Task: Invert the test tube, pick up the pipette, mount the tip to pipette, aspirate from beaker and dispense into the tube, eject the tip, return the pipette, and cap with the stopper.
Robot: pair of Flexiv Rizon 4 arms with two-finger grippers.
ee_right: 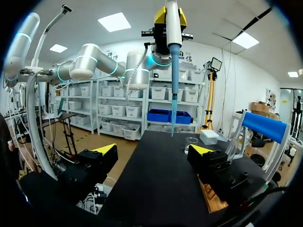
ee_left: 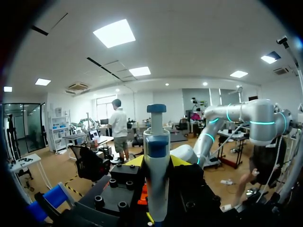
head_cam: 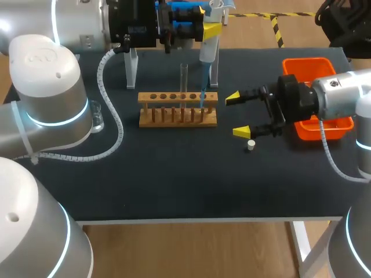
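My left gripper (head_cam: 207, 26) is shut on the white pipette (head_cam: 208, 49), held upright at the back of the table. Its blue tip (head_cam: 203, 92) points down at the right end of the wooden rack (head_cam: 178, 110). A clear test tube (head_cam: 184, 81) stands upright in the rack, just left of the tip. In the left wrist view the pipette (ee_left: 156, 151) sits between my left gripper's (ee_left: 156, 163) yellow fingers. My right gripper (head_cam: 239, 114) is open, level with the table, right of the rack. The white stopper (head_cam: 250, 145) lies just below it. From the right gripper (ee_right: 154, 151), the pipette (ee_right: 173, 28) hangs ahead.
An orange tray (head_cam: 316, 66) sits at the right edge behind my right arm. A clear beaker (head_cam: 95, 119) stands at the left beside my left arm. A clear acrylic stand (head_cam: 132, 69) rises behind the rack. The left arm's cable (head_cam: 113, 124) trails across the mat.
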